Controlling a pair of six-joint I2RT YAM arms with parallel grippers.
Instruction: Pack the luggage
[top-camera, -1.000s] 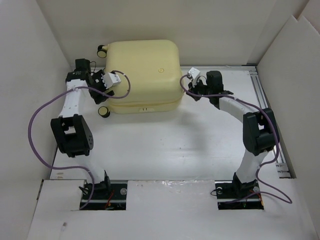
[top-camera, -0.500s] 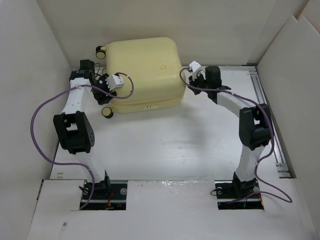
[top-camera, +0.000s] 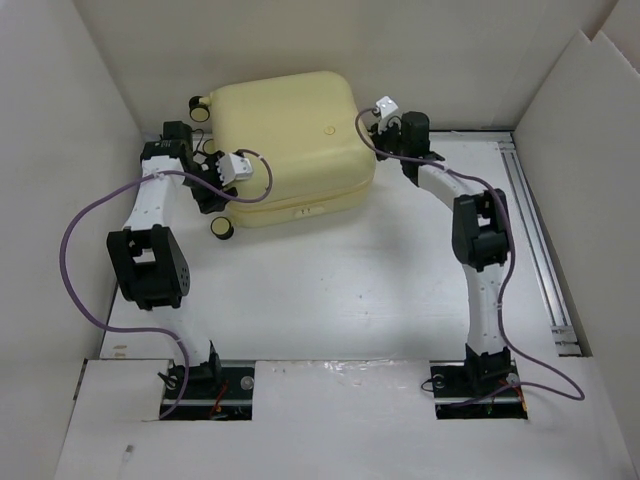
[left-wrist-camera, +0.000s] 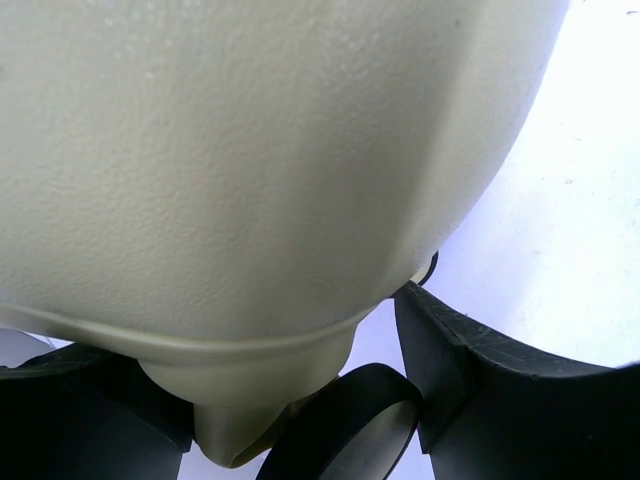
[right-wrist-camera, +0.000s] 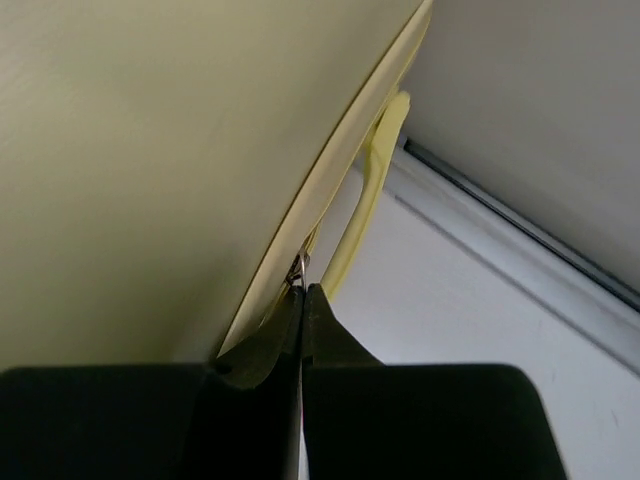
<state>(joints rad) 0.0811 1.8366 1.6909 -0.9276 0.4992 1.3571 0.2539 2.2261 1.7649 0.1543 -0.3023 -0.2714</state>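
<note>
Jaws of the right gripper (right-wrist-camera: 302, 292) are clenched on a small metal zipper pull (right-wrist-camera: 298, 268) at their tips, on the seam of the large pale yellow hard-shell luggage (top-camera: 285, 140). Over the last second they have run along that side towards the far corner, so the closed case is probably being zipped up. The left gripper (left-wrist-camera: 290, 400) is spread, straddling the shell's corner, with a black wheel (left-wrist-camera: 350, 425) just below.

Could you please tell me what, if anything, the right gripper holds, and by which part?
The right gripper pinches the luggage by the small metal zipper pull at its seam.
</note>
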